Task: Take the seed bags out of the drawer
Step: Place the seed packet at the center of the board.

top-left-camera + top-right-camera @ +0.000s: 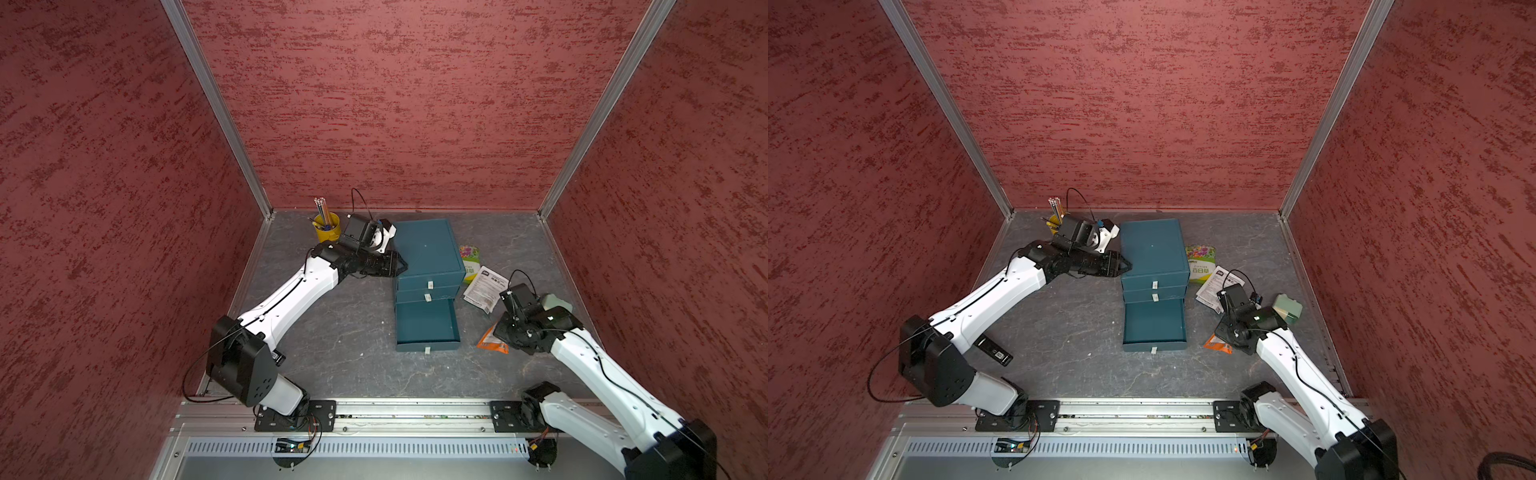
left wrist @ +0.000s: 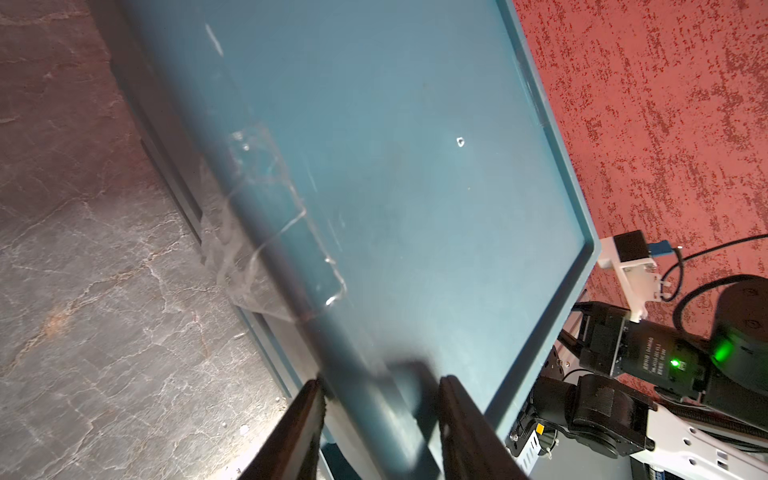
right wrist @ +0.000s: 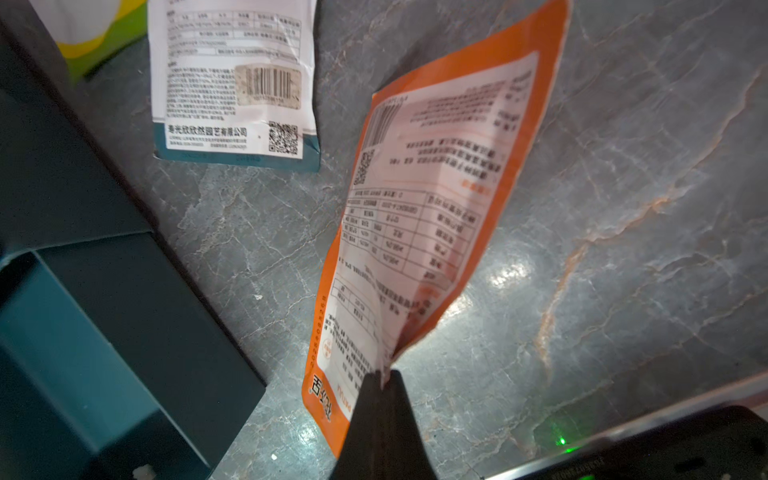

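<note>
Orange-edged seed bag (image 3: pixel 415 216) held just right of the open bottom drawer (image 1: pixel 427 322)
Closed right gripper (image 3: pixel 384 374) pinches one end; its long axis runs away from the fingertips, and in both top views the wrist hides most of it. White seed bag (image 3: pixel 232 83) and flower-print seed bag (image 1: pixel 1200 259) lie flat beside the drawer cabinet (image 2: pixel 415 166), whose top edge the left gripper (image 2: pixel 380 390) clamps.
</note>
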`<state>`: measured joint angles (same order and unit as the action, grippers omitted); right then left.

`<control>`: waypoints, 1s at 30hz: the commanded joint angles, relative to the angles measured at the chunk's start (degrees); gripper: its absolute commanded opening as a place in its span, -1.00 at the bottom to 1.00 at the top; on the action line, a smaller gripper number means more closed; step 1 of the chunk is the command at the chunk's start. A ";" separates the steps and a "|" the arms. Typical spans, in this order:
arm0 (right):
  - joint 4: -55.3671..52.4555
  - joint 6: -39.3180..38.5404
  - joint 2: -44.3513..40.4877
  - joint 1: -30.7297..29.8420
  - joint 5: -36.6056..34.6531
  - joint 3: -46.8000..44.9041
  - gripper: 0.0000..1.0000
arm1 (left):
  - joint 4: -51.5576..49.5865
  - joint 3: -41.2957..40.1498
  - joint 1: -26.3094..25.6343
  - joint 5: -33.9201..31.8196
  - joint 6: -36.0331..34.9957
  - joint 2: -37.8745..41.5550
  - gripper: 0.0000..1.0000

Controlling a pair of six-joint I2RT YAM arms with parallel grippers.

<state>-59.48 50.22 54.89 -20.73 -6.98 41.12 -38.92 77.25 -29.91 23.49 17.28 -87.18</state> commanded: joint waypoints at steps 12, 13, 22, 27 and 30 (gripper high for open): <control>-2.56 1.06 -0.53 0.88 1.58 -1.67 -0.55 | -9.41 -3.86 -1.00 -3.66 -3.04 -3.62 -0.06; -2.61 0.79 -0.57 0.90 1.49 -1.41 -0.49 | -9.44 -3.86 -0.95 -3.71 -3.06 -3.65 -0.06; -3.93 -0.80 -1.61 0.94 3.58 1.29 -0.08 | -9.77 -3.88 -1.11 -3.62 -3.26 -3.37 -0.06; -3.27 -0.87 -4.03 -1.86 6.97 1.75 0.04 | -9.60 -4.20 -1.11 -3.62 -3.13 -3.17 -0.06; -2.76 0.37 -5.61 -6.08 6.97 2.21 0.11 | -9.43 -4.19 -1.11 -3.64 -3.13 -3.19 -0.06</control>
<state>-62.43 49.93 50.83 -23.92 -1.63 41.04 -38.68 77.01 -29.89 23.49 17.08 -86.96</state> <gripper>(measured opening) 0.549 0.471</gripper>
